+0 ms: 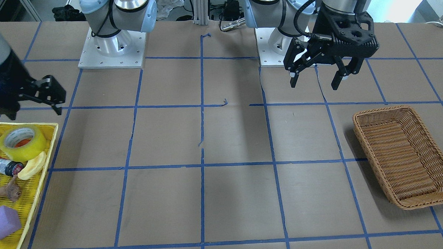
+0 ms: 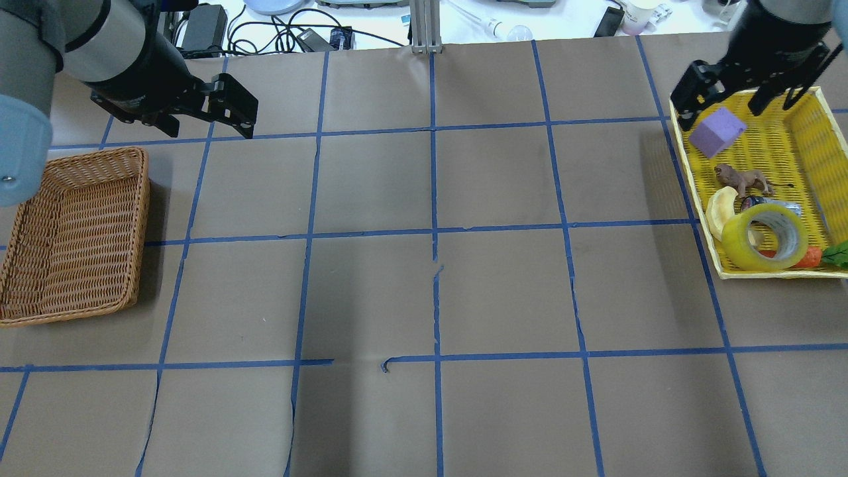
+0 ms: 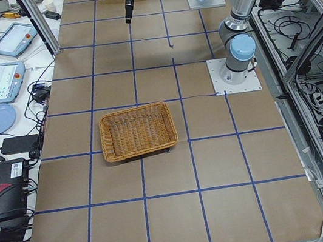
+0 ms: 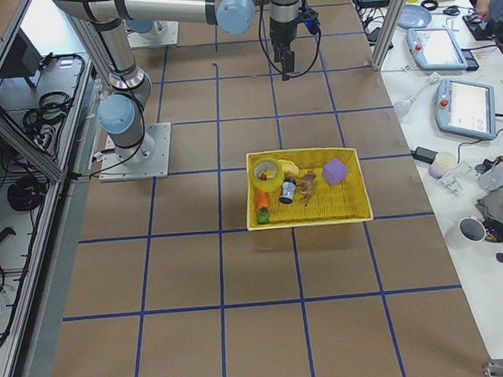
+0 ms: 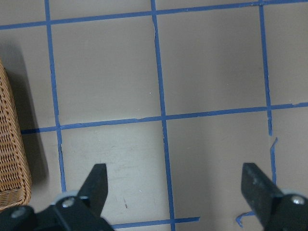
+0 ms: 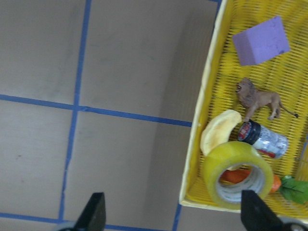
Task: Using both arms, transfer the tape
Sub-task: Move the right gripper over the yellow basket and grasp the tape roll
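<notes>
The tape (image 2: 763,236) is a yellow translucent roll that leans on its side at the near end of a yellow tray (image 2: 695,192). It also shows in the front view (image 1: 22,143) and the right wrist view (image 6: 236,175). My right gripper (image 2: 739,99) is open and empty. It hangs above the tray's far end, well apart from the tape, and also shows in the right wrist view (image 6: 173,207). My left gripper (image 1: 314,83) is open and empty. It is raised over bare table just beyond the wicker basket (image 2: 73,232), and also shows in the left wrist view (image 5: 175,185).
The tray also holds a purple block (image 2: 717,131), a toy lion (image 2: 742,179), a pale banana (image 2: 719,211), a small can (image 6: 264,139) and a carrot (image 2: 805,257). The wicker basket (image 1: 406,155) is on the robot's left. Blue tape grid lines cross the brown table.
</notes>
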You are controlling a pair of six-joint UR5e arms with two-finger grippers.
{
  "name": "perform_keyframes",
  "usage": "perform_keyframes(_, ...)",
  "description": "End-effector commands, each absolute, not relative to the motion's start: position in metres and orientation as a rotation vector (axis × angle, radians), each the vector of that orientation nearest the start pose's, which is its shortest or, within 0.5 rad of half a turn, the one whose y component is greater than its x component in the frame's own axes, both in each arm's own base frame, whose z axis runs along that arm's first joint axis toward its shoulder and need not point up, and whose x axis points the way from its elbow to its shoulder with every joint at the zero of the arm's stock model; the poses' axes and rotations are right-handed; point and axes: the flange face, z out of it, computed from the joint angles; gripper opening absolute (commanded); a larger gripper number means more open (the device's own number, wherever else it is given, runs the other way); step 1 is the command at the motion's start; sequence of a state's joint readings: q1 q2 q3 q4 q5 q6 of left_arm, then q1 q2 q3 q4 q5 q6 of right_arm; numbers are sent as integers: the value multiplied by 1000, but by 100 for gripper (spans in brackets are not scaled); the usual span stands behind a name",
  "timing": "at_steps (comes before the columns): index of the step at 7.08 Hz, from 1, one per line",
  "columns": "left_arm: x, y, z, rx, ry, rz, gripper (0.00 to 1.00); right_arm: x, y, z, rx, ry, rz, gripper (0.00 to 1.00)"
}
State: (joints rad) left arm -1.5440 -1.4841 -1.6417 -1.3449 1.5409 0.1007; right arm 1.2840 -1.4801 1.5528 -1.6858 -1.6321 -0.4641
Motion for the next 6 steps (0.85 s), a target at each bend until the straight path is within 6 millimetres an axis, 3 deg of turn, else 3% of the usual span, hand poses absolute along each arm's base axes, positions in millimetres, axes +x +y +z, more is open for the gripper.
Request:
perform_keyframes(1,-122,-479,524,126,3126,-398,100,-146,-539,431,-367,3212,-44,100)
perform_keyframes(2,-122,-480,522,126,3127,-393,100,-203,-529,402,-333,3186,-70,100)
perform_keyframes(3,-122,-479,524,123,3127,-395,100,-225,-530,376,-393,3147,-145,100)
perform_keyframes(4,-123,-477,527,125,3124,-404,100,-233,-533,347,-471,3149,-187,100)
perform_keyframes(5,-122,-480,522,119,3129,-393,100,-236,-524,313,-436,3101,-174,99)
perform_keyframes(6,-122,-478,524,116,3127,-400,100,-235,-516,293,-459,3082,-213,99)
